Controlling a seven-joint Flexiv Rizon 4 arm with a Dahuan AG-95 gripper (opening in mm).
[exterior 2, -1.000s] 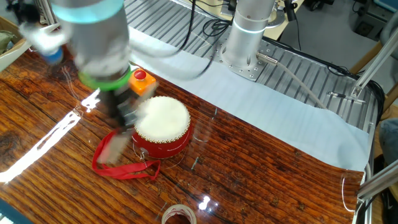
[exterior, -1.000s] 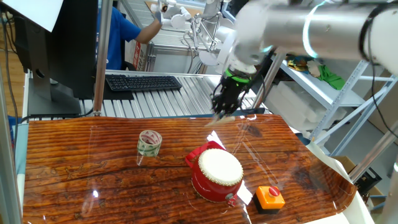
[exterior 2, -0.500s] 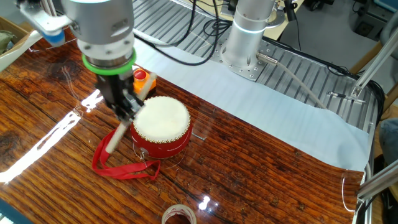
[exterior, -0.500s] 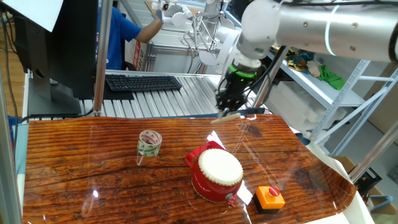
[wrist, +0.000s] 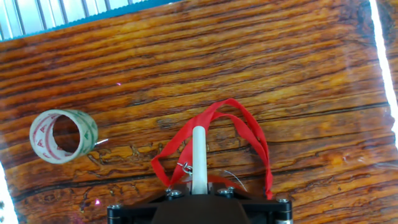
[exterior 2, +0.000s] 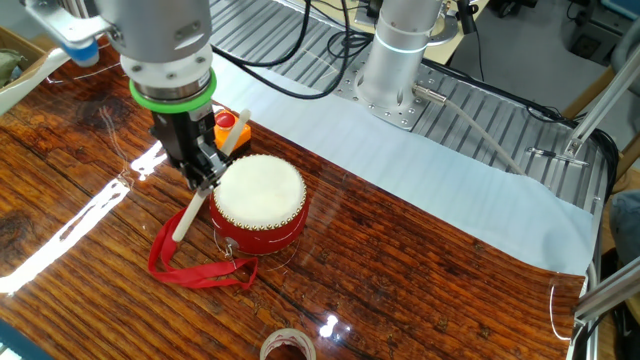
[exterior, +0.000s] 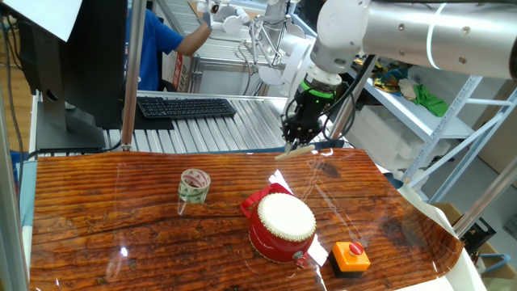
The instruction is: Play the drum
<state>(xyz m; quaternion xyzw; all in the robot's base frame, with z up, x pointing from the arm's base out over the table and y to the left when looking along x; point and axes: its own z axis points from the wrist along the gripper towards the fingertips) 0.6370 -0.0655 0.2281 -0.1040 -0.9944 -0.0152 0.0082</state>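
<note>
The red drum (exterior: 281,229) with a cream-white skin (exterior 2: 259,189) stands on the wooden table, its red strap (exterior 2: 190,270) lying beside it. My gripper (exterior: 297,136) is shut on a pale drumstick (exterior 2: 190,213) and hangs above the table, behind and above the drum in one fixed view. In the other fixed view the gripper (exterior 2: 200,172) is at the drum's left side, the stick slanting down past the rim. In the hand view the stick (wrist: 199,155) points out over the red strap (wrist: 249,134); the drum's skin is hidden there.
A patterned tape roll (exterior: 194,186) lies left of the drum, also in the hand view (wrist: 62,135). An orange button box (exterior: 350,256) sits at the drum's right front. A keyboard (exterior: 186,107) and a grooved metal bench top lie behind the table.
The arm has swung slightly right and steadied from its earlier blur. The gripper and stick have risen a little beside the drum.
</note>
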